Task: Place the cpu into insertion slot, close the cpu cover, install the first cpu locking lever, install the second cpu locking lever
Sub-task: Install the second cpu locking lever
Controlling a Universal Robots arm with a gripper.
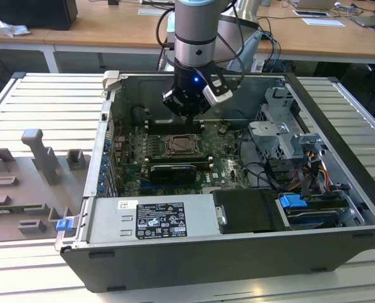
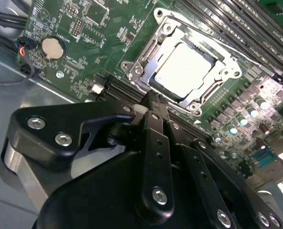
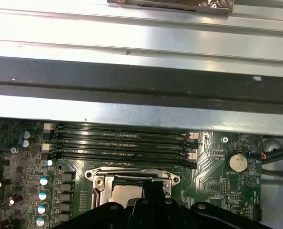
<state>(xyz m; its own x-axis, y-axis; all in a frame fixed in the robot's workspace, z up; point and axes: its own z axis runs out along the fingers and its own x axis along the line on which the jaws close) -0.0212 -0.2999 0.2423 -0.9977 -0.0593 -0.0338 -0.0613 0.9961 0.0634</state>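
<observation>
Already the cpu (image 2: 183,70) lies flat in its socket on the green board (image 2: 84,43), with the cpu cover (image 2: 146,57) framing it. Above, the gripper (image 2: 153,102) hangs just beside the socket's edge, fingers pressed together and holding nothing, inside the open computer case (image 1: 339,145).

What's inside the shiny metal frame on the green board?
The cpu sits inside the cpu cover, its pale top showing through the window. The contacts beneath it are hidden.

Bright even light, glare on the cpu (image 2: 183,70), soft-focus wrist views
</observation>
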